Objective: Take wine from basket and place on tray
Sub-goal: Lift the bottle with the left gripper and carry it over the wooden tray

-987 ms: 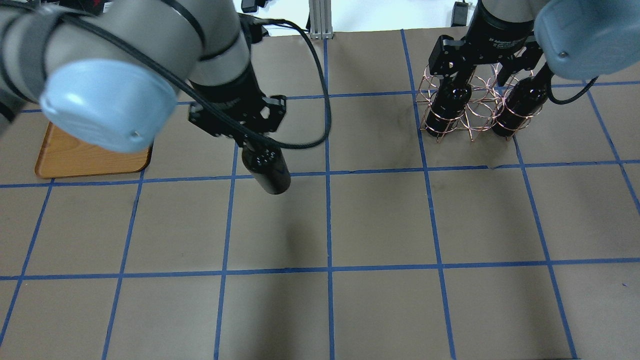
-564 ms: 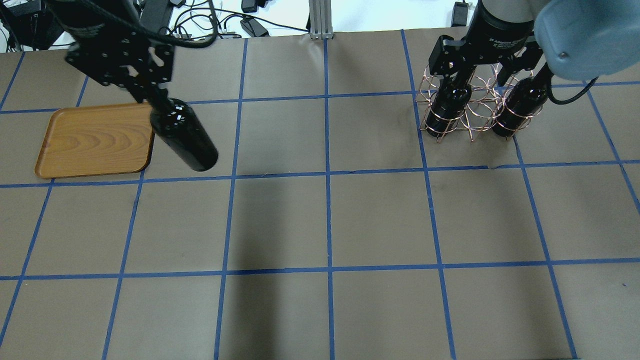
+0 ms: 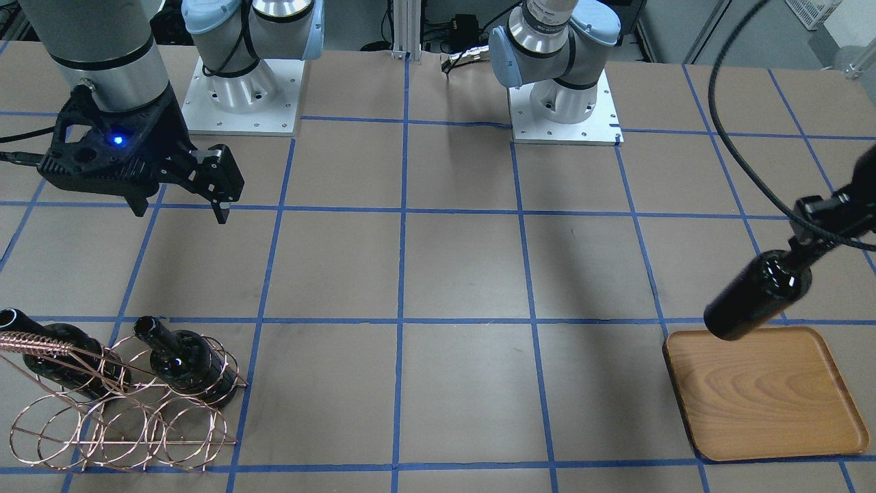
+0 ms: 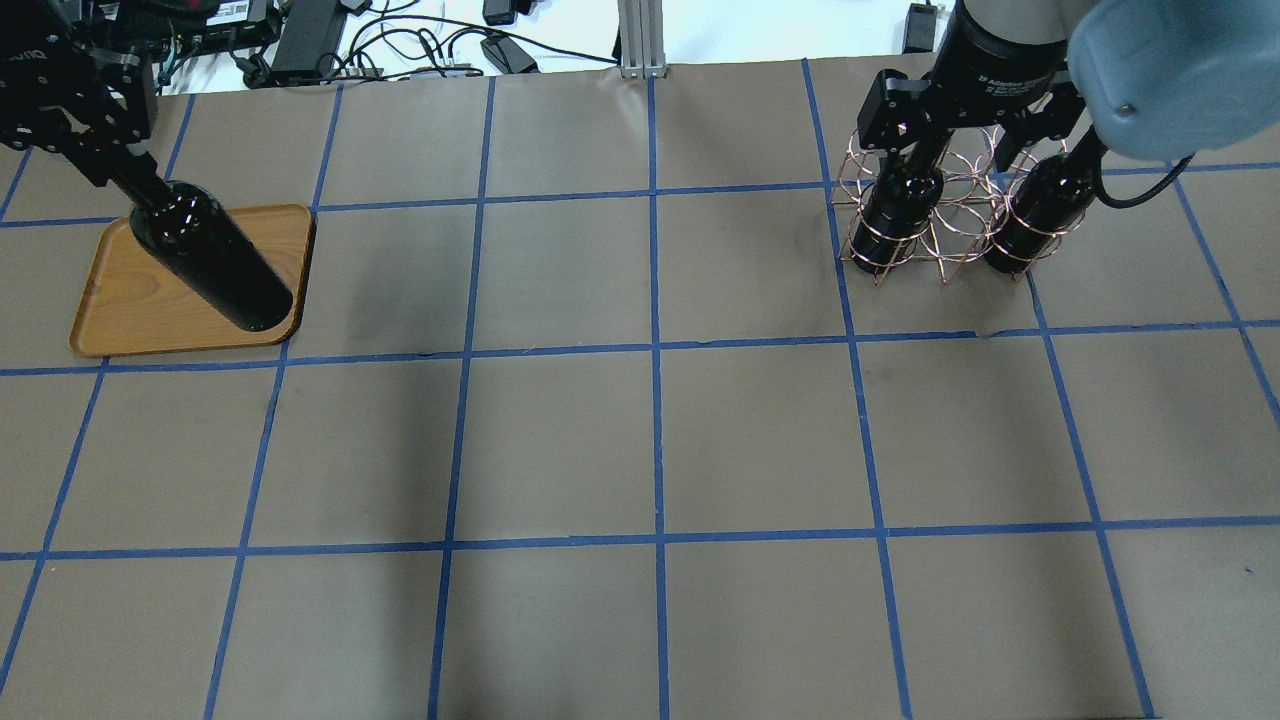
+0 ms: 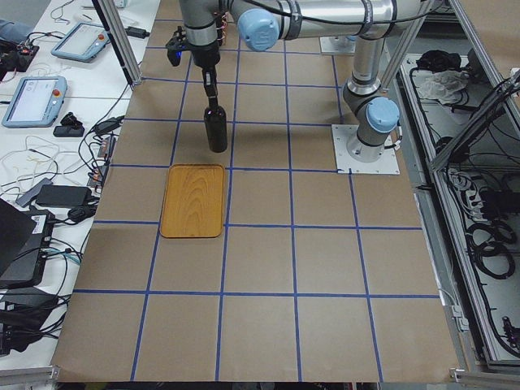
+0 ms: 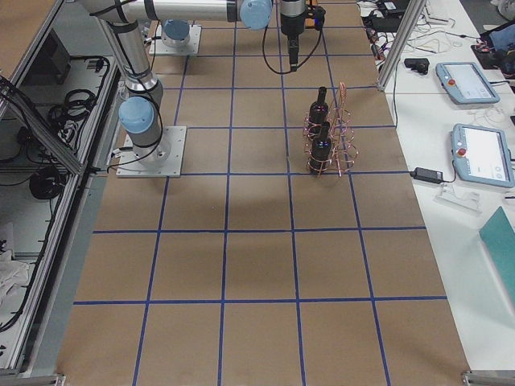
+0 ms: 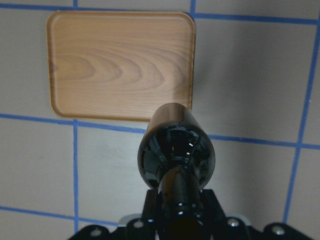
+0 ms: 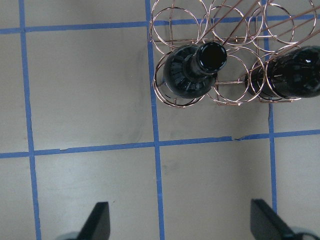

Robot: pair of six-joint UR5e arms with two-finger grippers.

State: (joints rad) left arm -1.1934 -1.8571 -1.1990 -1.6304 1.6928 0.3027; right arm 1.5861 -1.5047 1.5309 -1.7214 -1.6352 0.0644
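Note:
My left gripper (image 4: pixel 118 172) is shut on the neck of a near-black wine bottle (image 4: pixel 212 262) that hangs tilted in the air. In the front view the bottle (image 3: pixel 753 300) hangs with its base over the back corner of the wooden tray (image 3: pixel 773 404). In the left wrist view the bottle (image 7: pixel 176 150) sits just off the tray (image 7: pixel 110 60) edge. My right gripper (image 4: pixel 970 155) is open and empty above the copper wire basket (image 4: pixel 950 235), its fingers (image 8: pixel 100 220) wide apart. Two bottles (image 3: pixel 185 359) (image 3: pixel 55 352) stand in the basket (image 3: pixel 123 431).
The table is brown paper with blue tape grid lines (image 4: pixel 655 350). Both arm bases (image 3: pixel 561 103) stand at the robot's side. Cables and devices (image 4: pixel 400 45) lie beyond the far table edge.
My left gripper has carried the bottle leftwards from the table's middle to the tray. The right arm and the basket have not moved.

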